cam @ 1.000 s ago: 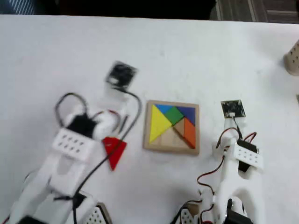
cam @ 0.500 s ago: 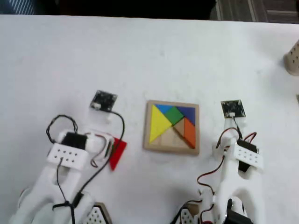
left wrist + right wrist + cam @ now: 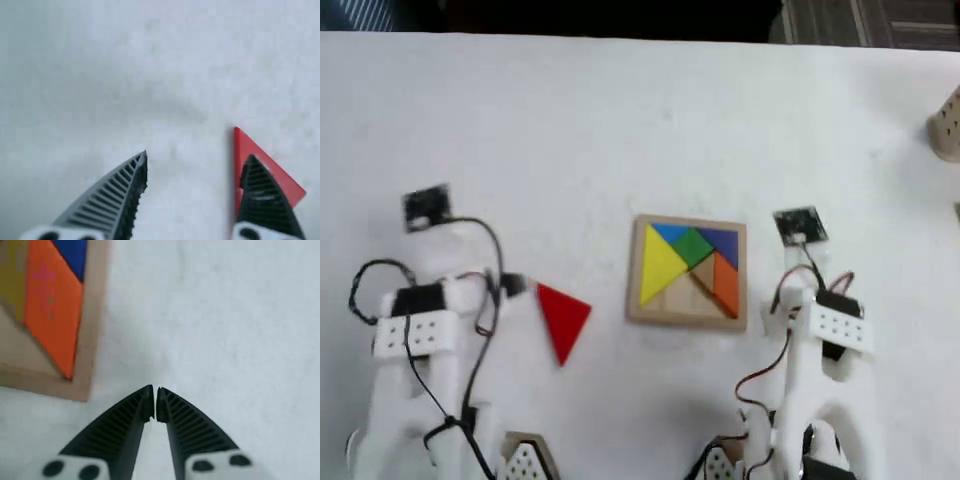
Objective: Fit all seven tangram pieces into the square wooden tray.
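Holding the left gripper [image 3: 197, 156] spread wide, one finger seemingly overlapping the red triangle [image 3: 562, 318] lying loose on the table [image 3: 620, 120] beside the wooden tray [image 3: 633, 270]; holding the right gripper [image 3: 155, 390] pressed together near the tray's corner.

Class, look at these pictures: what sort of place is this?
Likely a robotics lab bench: a wired left arm and right arm at a white table, with a wooden tray of tangram pieces and a loose red triangle.

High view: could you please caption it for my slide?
Red triangle lies between the left arm and the partly filled wooden tray.
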Tool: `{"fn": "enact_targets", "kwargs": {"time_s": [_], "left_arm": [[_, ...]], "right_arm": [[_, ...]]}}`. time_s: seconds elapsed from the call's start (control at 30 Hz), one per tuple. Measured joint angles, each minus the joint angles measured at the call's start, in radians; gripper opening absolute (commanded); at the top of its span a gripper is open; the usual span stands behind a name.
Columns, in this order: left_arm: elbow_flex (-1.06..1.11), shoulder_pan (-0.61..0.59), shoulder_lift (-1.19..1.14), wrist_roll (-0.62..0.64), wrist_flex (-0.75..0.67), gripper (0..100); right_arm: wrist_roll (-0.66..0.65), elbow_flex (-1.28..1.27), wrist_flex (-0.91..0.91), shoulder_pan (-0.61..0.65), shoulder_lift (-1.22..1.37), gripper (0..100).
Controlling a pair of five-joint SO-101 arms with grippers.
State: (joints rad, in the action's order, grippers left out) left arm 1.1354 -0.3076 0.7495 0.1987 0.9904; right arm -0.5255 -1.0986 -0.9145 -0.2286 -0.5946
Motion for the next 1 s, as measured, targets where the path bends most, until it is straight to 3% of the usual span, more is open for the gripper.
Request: {"fn": "enact_targets", "kwargs": {"time_s": [0.03, 0.13, 0.23, 0.47, 0.57, 0.8, 1.0], "left_arm": [[0.0, -0.021, 0.0, 0.002, -0.011, 1], [0.0, -0.055, 0.0, 0.002, -0.044, 6], [0.0, -0.095, 0.0, 0.012, -0.077, 2], [0.0, -0.175, 0.0, 0.094, -0.138, 2], [0.0, -0.15, 0.0, 0.094, -0.138, 2], [0.051, 0.167, 0.0, -0.006, -0.138, 4], [0.051, 0.269, 0.0, -0.005, -0.084, 29]], "right_arm": [[0.025, 0.035, -0.055, 0.029, -0.025, 1.8], [0.114, 0.123, -0.195, 0.135, -0.112, 1.8], [0.178, 0.152, -0.272, 0.287, -0.203, 2.1], [0.226, 0.106, -0.213, 0.704, -0.259, 1.9], [0.229, 0.038, -0.14, 0.807, -0.259, 1.8], [0.229, -0.015, -0.097, 0.694, -0.259, 1.8], [0.229, -0.04, -0.054, 0.592, -0.259, 2.0]]}}
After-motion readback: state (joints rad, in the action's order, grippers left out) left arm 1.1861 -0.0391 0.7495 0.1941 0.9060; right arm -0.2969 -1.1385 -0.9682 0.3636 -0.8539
